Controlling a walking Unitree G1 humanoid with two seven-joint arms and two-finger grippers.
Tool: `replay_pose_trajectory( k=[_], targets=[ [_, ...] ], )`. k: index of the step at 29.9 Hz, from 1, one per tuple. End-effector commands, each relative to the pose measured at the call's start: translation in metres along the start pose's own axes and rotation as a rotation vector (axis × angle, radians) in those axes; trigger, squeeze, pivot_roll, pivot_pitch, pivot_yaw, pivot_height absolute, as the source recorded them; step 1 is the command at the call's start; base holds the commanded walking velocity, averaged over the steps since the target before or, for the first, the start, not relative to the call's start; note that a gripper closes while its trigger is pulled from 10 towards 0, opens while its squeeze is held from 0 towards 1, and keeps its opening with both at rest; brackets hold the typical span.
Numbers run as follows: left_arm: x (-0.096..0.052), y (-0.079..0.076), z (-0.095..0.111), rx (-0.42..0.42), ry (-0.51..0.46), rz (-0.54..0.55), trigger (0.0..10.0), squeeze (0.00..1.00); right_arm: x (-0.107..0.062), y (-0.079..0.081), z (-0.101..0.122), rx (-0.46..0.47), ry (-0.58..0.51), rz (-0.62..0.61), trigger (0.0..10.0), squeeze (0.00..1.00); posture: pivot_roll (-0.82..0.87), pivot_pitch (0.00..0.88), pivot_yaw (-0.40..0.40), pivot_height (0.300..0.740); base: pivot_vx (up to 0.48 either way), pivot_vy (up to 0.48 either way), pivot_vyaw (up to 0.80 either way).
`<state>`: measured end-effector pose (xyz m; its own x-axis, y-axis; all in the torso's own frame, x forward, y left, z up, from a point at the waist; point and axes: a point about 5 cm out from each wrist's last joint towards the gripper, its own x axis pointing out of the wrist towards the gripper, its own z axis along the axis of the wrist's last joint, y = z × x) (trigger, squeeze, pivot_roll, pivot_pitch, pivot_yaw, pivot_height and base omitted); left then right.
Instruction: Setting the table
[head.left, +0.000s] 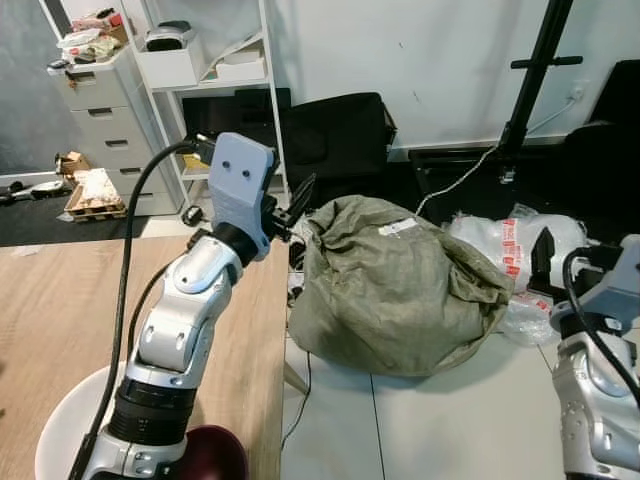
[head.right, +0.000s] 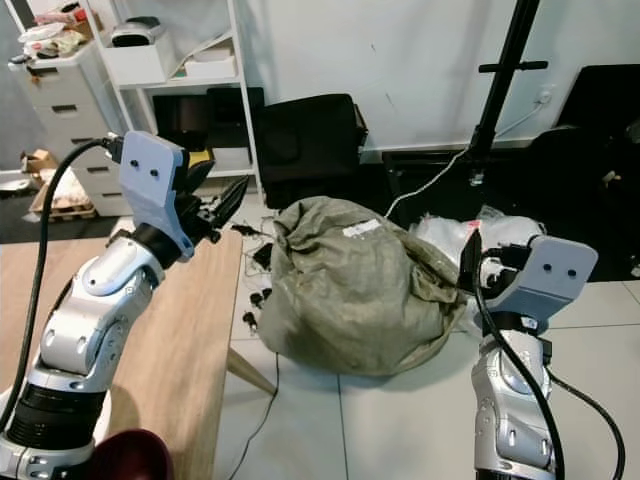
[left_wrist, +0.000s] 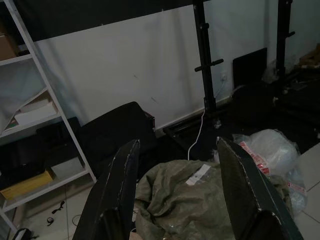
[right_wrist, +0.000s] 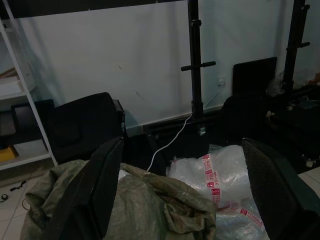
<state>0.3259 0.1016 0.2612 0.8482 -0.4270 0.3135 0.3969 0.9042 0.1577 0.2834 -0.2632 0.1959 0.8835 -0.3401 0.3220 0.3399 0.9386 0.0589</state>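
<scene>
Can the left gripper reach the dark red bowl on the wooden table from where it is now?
Probably not directly. The left gripper is raised, open, past the wooden table edge, pointing at the green sack. The dark red bowl lies by the arm's own base; it must fold back.

two silver arms are seen, built of rounded metallic segments joined by black collars. the left arm (head.left: 185, 330) is ringed near its base by a ribbed black band, and a thick black cable is looped along it up to the wrist. each wrist is capped by a pale grey-blue housing (head.left: 240, 180) marked with two small dark screw holes. the right arm (head.right: 515, 400) is trailed by a black cable too. long black fingers (left_wrist: 117, 190) with flat inner faces are carried by each gripper.
</scene>
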Motion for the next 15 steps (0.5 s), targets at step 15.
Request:
replay_pose_trajectory(
  k=[15],
  targets=[
    [-0.0024,0.0082,-0.0062,0.002,0.018,0.036,10.0,0.0,0.0023,0.0034,-0.0021,0.002,-0.001,0.009,10.0,0.0,-0.11,0.0,0.157,0.74,0.0,0.0,0.0]
  ],
)
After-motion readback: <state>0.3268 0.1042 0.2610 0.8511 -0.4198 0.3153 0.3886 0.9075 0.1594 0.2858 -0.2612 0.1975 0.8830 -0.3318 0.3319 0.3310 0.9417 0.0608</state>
